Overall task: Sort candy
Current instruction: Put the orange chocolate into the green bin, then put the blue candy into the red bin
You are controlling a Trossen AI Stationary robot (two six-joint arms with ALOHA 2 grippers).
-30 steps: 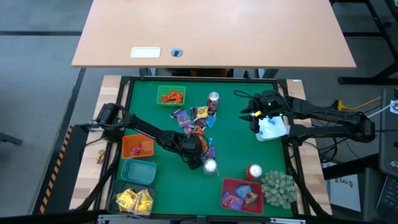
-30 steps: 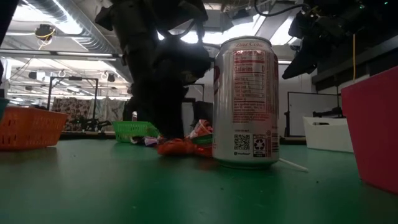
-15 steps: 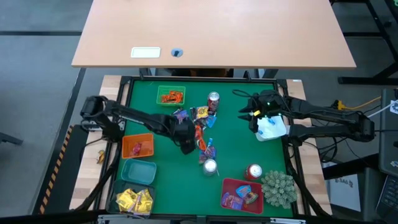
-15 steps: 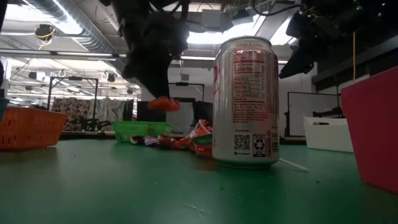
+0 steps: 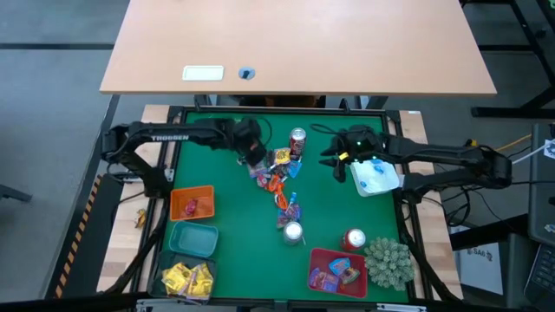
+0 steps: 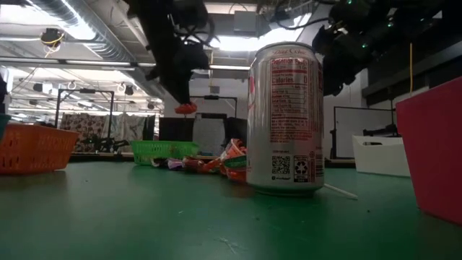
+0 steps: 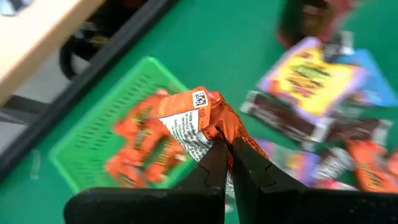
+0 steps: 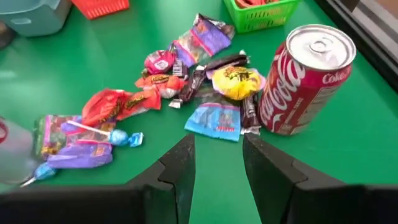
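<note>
My left gripper [image 5: 252,156] is shut on an orange-wrapped candy [image 7: 198,121] and holds it in the air next to the green basket [image 7: 118,152], which has several orange candies in it. The candy also shows in the low view [image 6: 185,108]. A pile of mixed candy [image 5: 277,178] lies mid-table in purple, yellow, blue, orange and dark wrappers. My right gripper [image 8: 217,163] is open and empty above the table, near the pile [image 8: 186,93] and a red drink can [image 8: 303,81]. My left gripper pinches one crumpled end of the orange wrapper [image 7: 219,132] between the free ends of its two fingers [image 7: 214,163]. The candy is lifted clear of the table and hangs just below the fingertips [image 6: 185,108].
Three red-and-silver cans stand on the mat [image 5: 297,140] [image 5: 293,231] [image 5: 354,239]. An orange basket [image 5: 192,204], a teal bin [image 5: 192,238] and a bin of yellow candy [image 5: 186,279] line the left. A white bin [image 5: 378,178], a red bin [image 5: 336,270] and a spiky plant [image 5: 388,260] are on the right.
My left gripper has risen from the candy pile with the orange candy and carried it toward the table's far edge, up to the green basket. My right gripper has gone a little toward the table's left, nearer the pile.
</note>
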